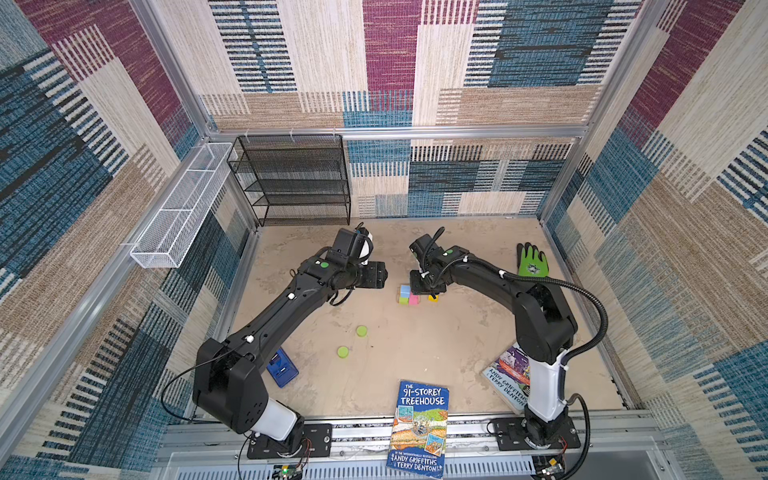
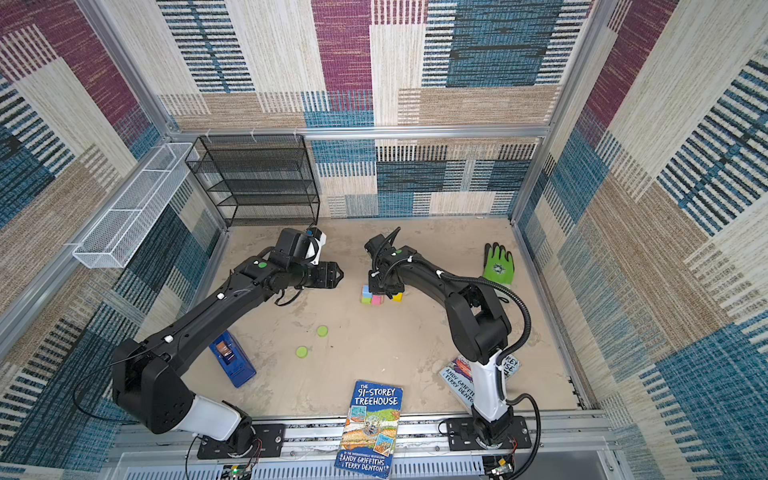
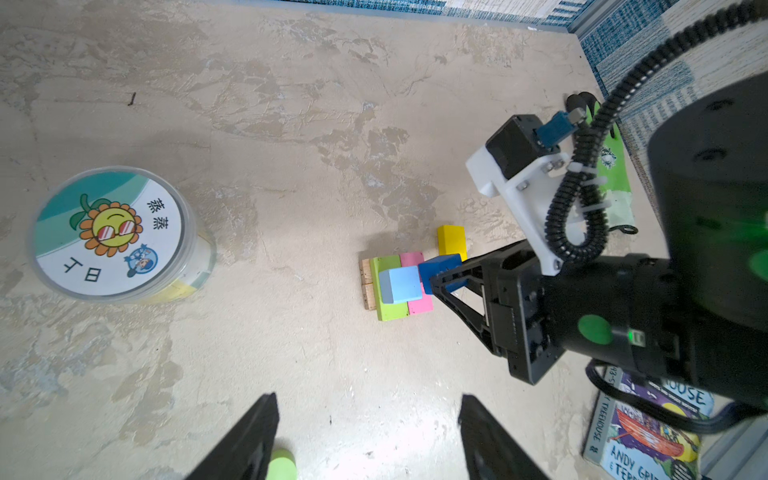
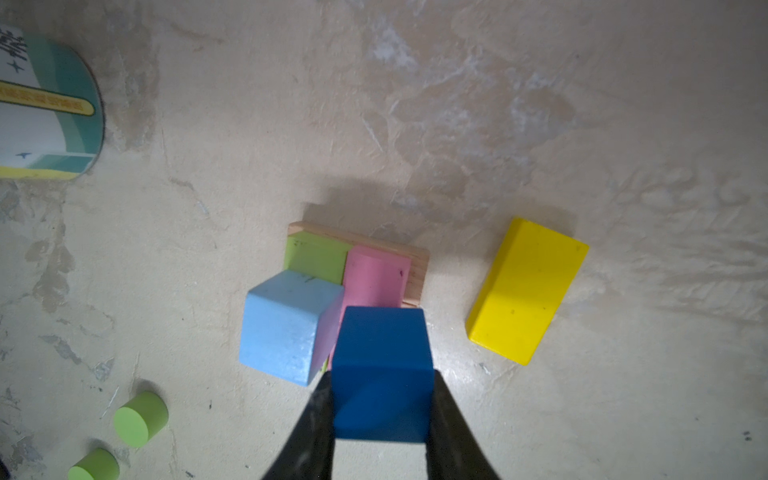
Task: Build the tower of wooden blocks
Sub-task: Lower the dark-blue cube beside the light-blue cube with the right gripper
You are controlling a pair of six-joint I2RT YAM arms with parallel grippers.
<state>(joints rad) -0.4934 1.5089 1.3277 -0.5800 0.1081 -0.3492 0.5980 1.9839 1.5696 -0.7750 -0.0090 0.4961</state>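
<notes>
Dark-blue paint stands out in the right wrist view: the dark-blue cube (image 4: 380,374) is pinched between the fingers of the right end effector (image 4: 380,399), held over the near end of the pink oblong (image 4: 374,278); whether it already rests there I cannot tell. The tower (image 2: 372,297) stands mid-tabletop as two tan bars (image 3: 366,282) under the lime oblong (image 4: 318,257) and the pink one, with the light-blue cube (image 4: 286,328) on top, sitting twisted and hanging past the lime edge. That is the likely trouble. One finger runs just beside the light-blue cube, so spreading to release could shove it off, and letting go before the dark cube sits flat could tip it onto the tabletop (image 1: 415,353). A sideways drag might also slide the loose layers on the tan bars. The left end effector (image 3: 368,401) hangs open and empty, well apart from the stack. A yellow oblong (image 4: 525,289) lies near the tower, and two lime round pieces (image 1: 361,331) wait closer to the front. Neither the tin (image 3: 112,232), the green glove (image 1: 532,259), the books (image 1: 419,428) nor the blue case (image 1: 282,368) blocks the placement.
</notes>
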